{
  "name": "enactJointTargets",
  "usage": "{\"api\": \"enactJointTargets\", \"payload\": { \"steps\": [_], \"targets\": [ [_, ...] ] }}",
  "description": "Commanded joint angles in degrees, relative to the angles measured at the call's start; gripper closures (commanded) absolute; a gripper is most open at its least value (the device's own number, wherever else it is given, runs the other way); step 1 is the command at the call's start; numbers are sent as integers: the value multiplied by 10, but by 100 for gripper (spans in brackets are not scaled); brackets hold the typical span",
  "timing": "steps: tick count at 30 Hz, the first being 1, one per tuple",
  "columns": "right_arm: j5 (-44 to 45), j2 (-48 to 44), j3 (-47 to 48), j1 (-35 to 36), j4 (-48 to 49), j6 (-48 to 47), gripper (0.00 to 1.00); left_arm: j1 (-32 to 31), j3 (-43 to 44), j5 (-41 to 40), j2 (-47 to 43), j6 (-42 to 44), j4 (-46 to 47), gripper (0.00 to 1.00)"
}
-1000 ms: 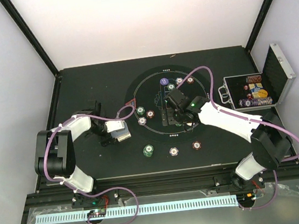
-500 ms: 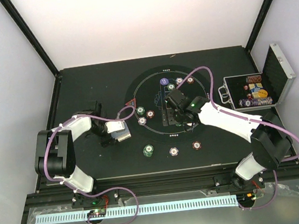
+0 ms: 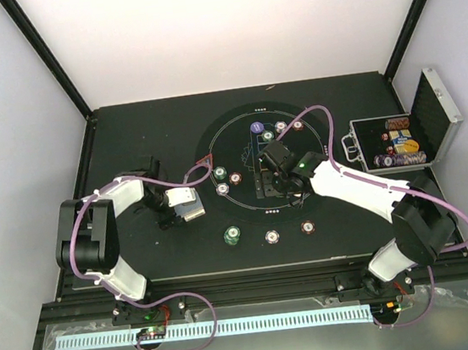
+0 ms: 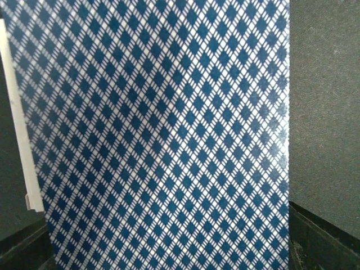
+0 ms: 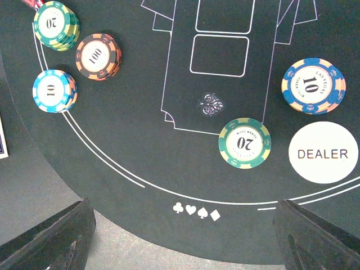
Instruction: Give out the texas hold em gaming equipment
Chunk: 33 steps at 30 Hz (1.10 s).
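Note:
A stack of playing cards with blue diamond backs sits in my left gripper, left of the mat; the top card fills the left wrist view from jaw to jaw. My right gripper hangs open over the mat's middle with nothing between its fingers. Under it lie a green 20 chip, a blue 10 chip, the white DEALER button, and to the left a green stack, a 100 chip and a 10 chip. A red triangle marker lies at the mat's left rim.
The round black mat with white lines has a green stack, a white chip and a red chip in front of it, and carries a purple button at the back. An open silver case with chips stands at the right.
Both arms have barely shifted. The left gripper still has the cards at the same spot, and the right gripper hovers over the same part of the mat.

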Motion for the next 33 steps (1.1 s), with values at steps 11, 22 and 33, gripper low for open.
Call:
{"api": "enactJointTargets", "payload": {
  "steps": [11,22,33],
  "targets": [
    [-8,-18,-25,4,19,7,12,-8,6,-5,29,-2,6,29],
    [-22,-20,-29,4,29,4,16,-8,3,-7,25,-4,13,55],
    [-32,-22,-34,4,38,5,16,-7,8,-21,4,-16,14,98]
  ]
}}
